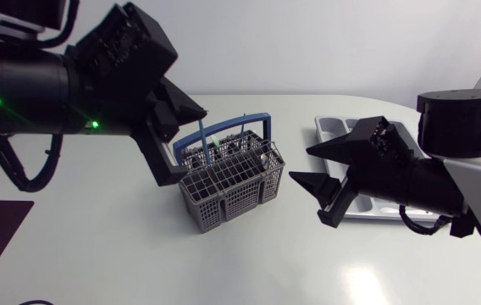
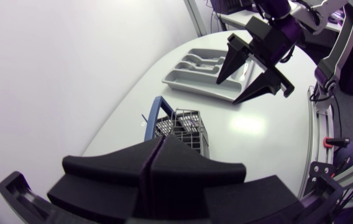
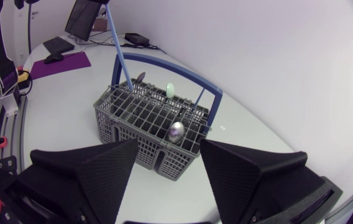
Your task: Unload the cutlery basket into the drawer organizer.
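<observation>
Basket [image 1: 228, 182]: grey lattice, blue hoop handle, spoons [image 3: 176, 131] inside. Left gripper [image 1: 201, 116] jaws pinching blue utensil stem [image 1: 203, 140]. Right gripper [image 1: 300, 165] jaws spread.

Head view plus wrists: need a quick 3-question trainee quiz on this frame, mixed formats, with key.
1. True or false: the right tool is shut on a spoon.
2. In the head view, on which side of the cutlery basket does the drawer organizer lie? A) the left arm's B) the right arm's C) beneath it
3. Fill in: the left tool is shut on a thin ___ utensil rising from the basket.
Key: 1 false, it is open; 2 B; 3 blue.
</observation>
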